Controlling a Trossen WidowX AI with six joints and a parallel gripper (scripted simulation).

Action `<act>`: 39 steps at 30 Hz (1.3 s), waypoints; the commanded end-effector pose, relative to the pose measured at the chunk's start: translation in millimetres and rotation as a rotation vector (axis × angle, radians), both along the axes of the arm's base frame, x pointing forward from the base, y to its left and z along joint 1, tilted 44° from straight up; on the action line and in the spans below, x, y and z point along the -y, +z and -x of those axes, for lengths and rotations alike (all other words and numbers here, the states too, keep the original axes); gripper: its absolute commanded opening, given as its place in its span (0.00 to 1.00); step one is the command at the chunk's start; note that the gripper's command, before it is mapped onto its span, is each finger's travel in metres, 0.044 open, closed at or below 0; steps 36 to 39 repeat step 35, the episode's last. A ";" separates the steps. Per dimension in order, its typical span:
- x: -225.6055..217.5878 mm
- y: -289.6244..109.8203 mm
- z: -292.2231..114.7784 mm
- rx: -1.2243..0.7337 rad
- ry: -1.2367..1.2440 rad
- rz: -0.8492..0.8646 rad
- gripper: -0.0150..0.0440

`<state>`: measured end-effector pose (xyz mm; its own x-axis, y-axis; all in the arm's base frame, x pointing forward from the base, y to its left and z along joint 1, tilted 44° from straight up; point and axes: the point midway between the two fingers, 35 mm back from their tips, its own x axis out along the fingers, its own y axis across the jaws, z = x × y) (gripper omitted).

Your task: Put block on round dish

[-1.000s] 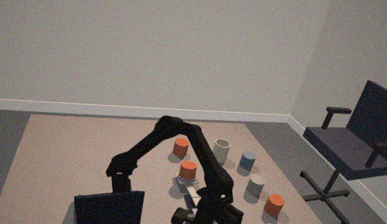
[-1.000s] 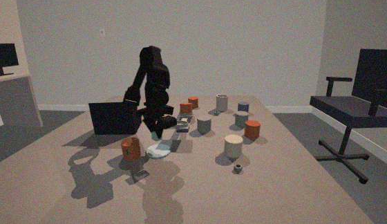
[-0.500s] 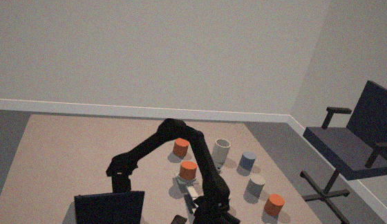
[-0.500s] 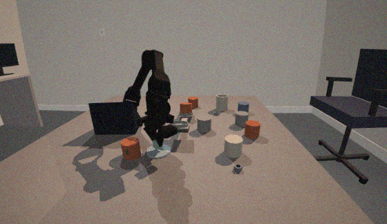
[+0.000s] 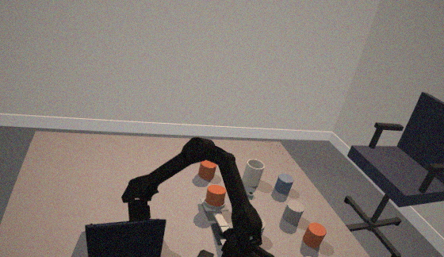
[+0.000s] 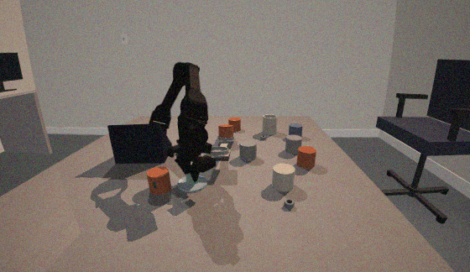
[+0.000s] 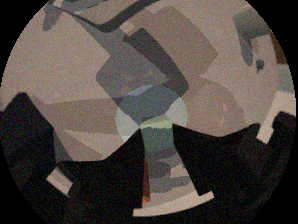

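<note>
A green block (image 7: 157, 139) is held between the fingertips of my gripper (image 7: 155, 128) (image 6: 194, 180), which is shut on it. The fingertips are low over the pale round dish (image 6: 184, 186) (image 7: 178, 119). The wrist view shows the dish just beyond the block; whether they touch is unclear. An orange cup (image 5: 216, 195) (image 6: 226, 131) stands on the far end of the balance (image 5: 221, 221) (image 6: 224, 146). The balance's near end is partly hidden behind the arm and holds no visible cup. Another orange cup (image 6: 159, 181) stands on the table, left of the dish.
A dark upright panel (image 5: 124, 239) (image 6: 136, 145) stands left of the arm. Right of the balance are a grey cylinder (image 6: 248, 151), a cream cylinder (image 6: 283, 178), an orange one (image 5: 314, 235) (image 6: 306, 158) and a blue one (image 5: 284, 184). A tall hollow cup (image 5: 253, 174) (image 6: 268, 126) stands farther back.
</note>
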<state>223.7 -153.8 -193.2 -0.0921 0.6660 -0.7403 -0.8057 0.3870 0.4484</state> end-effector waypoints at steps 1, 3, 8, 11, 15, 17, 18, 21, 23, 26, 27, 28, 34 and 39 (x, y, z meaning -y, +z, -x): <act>0.4 0.3 -0.4 0.001 0.000 0.001 0.52; 0.4 0.3 -0.4 0.001 0.000 0.001 0.61; 0.4 0.3 -0.4 0.001 0.000 0.001 0.83; 2.5 2.5 -0.8 0.001 0.000 0.001 0.97; 36.0 40.4 -4.0 -0.004 -0.004 -0.003 1.00; 38.0 43.0 -4.0 -0.004 -0.004 -0.003 1.00; 38.0 43.0 -4.0 -0.004 -0.004 -0.003 1.00; 39.8 44.9 -4.2 -0.004 -0.005 -0.003 1.00; 54.0 60.5 -4.9 -0.004 -0.010 -0.001 1.00; 68.6 78.9 -4.7 -0.003 -0.014 -0.001 1.00; 68.6 78.9 -4.7 -0.003 -0.014 -0.001 1.00; 68.6 78.9 -4.7 -0.003 -0.014 -0.001 1.00; 68.6 78.9 -4.7 -0.003 -0.014 -0.001 1.00; 68.6 78.9 -4.7 -0.003 -0.014 -0.001 1.00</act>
